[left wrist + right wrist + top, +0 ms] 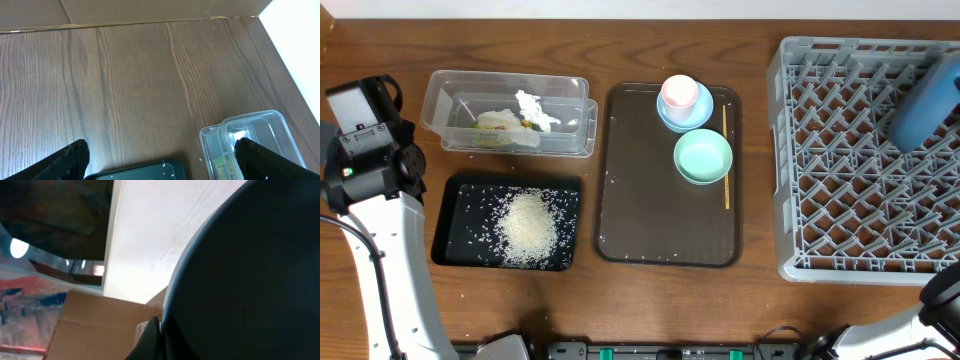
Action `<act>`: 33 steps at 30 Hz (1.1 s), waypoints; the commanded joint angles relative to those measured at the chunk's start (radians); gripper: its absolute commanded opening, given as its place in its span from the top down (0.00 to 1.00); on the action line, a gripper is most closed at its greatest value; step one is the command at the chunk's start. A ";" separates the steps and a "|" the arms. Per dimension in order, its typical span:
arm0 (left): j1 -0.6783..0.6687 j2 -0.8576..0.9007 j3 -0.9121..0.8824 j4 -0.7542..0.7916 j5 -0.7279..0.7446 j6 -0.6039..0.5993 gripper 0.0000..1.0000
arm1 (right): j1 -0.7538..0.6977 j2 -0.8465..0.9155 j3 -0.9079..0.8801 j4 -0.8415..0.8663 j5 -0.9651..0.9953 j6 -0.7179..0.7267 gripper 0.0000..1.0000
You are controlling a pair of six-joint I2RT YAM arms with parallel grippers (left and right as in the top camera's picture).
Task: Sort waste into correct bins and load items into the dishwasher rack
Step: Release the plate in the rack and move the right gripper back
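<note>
The large blue plate-bowl (pixel 925 100) hangs blurred over the far right part of the grey dishwasher rack (pixel 840 170). In the right wrist view it fills the frame as a dark curved surface (pixel 250 280), and my right gripper (pixel 160 335) is shut on its rim. My left gripper (pixel 160 162) is open and empty above the table, near the corners of the black tray (pixel 140 172) and the clear tub (pixel 250 135). The clear tub (pixel 445 110) holds white tissue (pixel 535 108) and the yellow-green wrapper (pixel 500 125). Rice (pixel 528 228) lies in the black tray (pixel 455 225).
A dark-brown serving tray (pixel 640 200) in the middle holds a pink cup (pixel 679 93) inside a pale-blue small bowl (pixel 692 118), a mint-green bowl (pixel 703 157) and a wooden chopstick (pixel 726 160). My left arm (pixel 370 150) stands at the left edge.
</note>
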 commanded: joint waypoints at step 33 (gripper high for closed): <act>0.005 0.002 0.003 -0.003 -0.002 -0.005 0.05 | -0.074 -0.171 0.031 -0.384 0.731 -0.181 0.79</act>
